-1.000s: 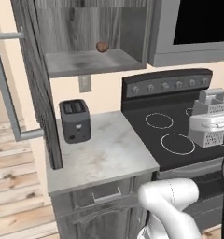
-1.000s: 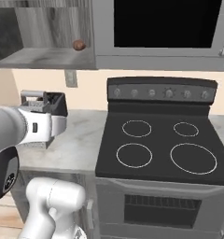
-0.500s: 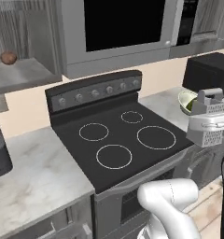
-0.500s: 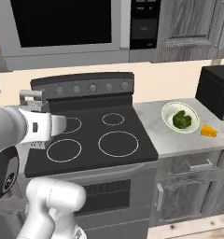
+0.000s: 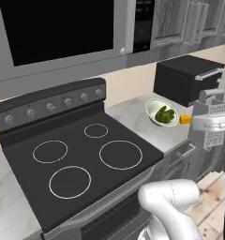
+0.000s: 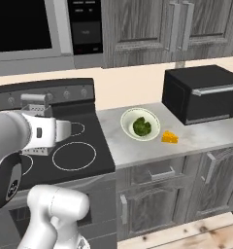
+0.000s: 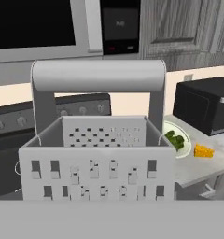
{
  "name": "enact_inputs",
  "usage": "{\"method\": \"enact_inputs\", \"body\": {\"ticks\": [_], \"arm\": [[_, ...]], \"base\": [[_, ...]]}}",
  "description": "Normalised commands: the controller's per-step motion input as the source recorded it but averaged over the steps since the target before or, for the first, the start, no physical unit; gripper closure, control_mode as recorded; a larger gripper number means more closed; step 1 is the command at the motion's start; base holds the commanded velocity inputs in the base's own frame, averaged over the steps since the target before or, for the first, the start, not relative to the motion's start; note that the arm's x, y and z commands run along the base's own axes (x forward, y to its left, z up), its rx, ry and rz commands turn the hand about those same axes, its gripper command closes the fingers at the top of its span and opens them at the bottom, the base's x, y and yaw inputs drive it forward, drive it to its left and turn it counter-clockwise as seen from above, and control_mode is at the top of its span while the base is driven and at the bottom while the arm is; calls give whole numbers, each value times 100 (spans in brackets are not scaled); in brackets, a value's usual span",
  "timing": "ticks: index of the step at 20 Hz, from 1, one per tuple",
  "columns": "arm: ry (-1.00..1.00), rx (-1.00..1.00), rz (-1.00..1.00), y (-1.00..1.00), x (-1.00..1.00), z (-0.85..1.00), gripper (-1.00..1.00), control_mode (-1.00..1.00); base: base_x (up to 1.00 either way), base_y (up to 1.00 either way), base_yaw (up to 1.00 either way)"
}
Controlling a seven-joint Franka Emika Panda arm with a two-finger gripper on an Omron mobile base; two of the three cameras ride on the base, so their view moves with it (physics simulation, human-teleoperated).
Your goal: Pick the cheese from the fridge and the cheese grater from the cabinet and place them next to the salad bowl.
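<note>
Silver cheese grater (image 7: 98, 154) — clamped in gripper (image 5: 213, 125) | held above floor

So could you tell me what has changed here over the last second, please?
The base turned right, from the open cabinet and toaster past the stove to the counter holding the cream salad bowl and orange cheese wedge. The gripper kept holding the silver box grater.

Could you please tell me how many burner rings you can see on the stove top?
4. On the stove top, two rings sit at the back, a large one and a small one, and two large ones at the front. None seems hidden.
</note>
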Motion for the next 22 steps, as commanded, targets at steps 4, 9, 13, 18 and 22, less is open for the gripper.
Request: {"method": "enact_inputs", "body": {"ticks": [4,9,13,18,22], "arm": [[0,0,0,0,0,0,100,100],[0,0,0,0,0,0,100,100],[0,0,0,0,0,0,100,100],[0,0,0,0,0,0,100,100],[0,0,0,0,0,0,100,100]], "base": [[48,-15,-26],[44,-14,-37],[51,-9,-7],[81,-8,0],[59,0,0]]}}
